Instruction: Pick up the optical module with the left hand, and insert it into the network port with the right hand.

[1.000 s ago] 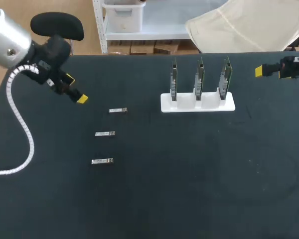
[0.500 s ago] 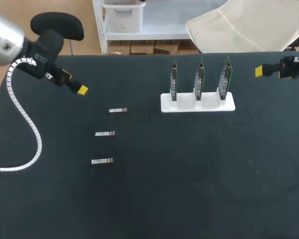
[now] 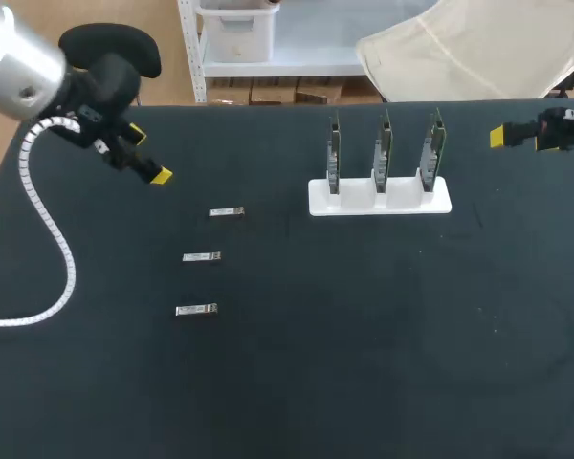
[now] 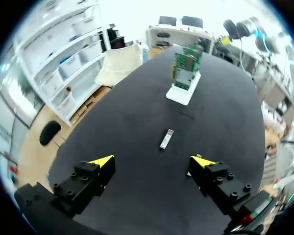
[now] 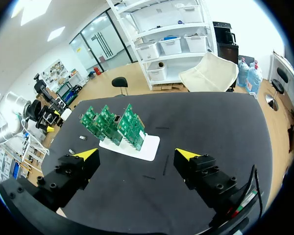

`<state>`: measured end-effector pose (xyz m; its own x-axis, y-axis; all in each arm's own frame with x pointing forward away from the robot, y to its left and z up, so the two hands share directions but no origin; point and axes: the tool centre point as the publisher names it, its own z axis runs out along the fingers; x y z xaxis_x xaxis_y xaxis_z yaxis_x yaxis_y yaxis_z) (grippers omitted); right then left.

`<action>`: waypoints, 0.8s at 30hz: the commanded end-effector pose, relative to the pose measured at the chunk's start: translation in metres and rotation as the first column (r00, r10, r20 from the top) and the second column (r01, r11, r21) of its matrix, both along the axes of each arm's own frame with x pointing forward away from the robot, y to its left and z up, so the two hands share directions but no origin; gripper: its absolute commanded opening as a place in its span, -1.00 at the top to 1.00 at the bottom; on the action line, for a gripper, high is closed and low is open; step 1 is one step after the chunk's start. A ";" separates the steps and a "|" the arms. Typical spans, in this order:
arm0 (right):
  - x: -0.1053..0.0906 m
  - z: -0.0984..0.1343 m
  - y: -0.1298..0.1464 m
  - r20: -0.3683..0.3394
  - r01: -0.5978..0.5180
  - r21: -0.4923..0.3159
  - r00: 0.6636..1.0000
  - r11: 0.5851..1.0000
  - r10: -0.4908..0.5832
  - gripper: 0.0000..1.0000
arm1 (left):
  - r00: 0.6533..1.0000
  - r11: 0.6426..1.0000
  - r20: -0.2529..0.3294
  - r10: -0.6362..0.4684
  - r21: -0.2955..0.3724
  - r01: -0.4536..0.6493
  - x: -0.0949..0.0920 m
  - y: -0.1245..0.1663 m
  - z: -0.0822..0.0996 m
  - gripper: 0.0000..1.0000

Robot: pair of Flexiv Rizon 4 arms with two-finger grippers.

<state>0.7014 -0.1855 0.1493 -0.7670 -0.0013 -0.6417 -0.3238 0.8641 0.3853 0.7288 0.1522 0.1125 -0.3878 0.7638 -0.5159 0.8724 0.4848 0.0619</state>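
While nothing has yet been lifted, 3 optical modules (image 3: 202,256) are seen lying flat in a loose row on the black surface (image 3: 364,335), well apart from one another. The left pincer (image 3: 145,158) hangs above the surface near the rearmost module (image 3: 227,212), off to its outer side and not touching it. In the left wrist view this pincer (image 4: 152,161) is spread wide and empty, with 1 module (image 4: 166,138) lying ahead of the gap between the fingers.

The right pincer (image 3: 517,136) is held at the far right edge of the surface, beside the white holder (image 3: 380,196). In its own wrist view it (image 5: 137,154) is likewise wide and empty. 3 circuit boards (image 3: 384,148) stand upright in the holder; the ports on them are too small to be made out.

Each module is judged to be a light, stiff metal slab with smooth, possibly slippery faces. Because it lies low against the surface, it would best be taken across its 2 long side walls, near mid-length, with the fingers brought right down to the surface. Enough of 1 end should be left free for the right pincer to take it over. A tilted or off-centre grip could let it twist, and a skewed module would likely jam at the port or strain the thin board.
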 end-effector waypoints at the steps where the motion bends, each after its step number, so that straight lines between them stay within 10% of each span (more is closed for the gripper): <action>1: -0.002 0.001 0.001 -0.001 0.006 -0.005 1.000 1.000 -0.006 -1.00 | 0.979 0.970 -0.041 -0.198 0.135 0.202 0.013 -0.015 -0.006 -1.00; 24: -0.002 0.001 0.001 -0.001 0.006 -0.005 1.000 1.000 -0.006 -1.00 | 0.910 0.881 -0.238 -0.340 0.258 0.396 0.006 -0.048 -0.052 -1.00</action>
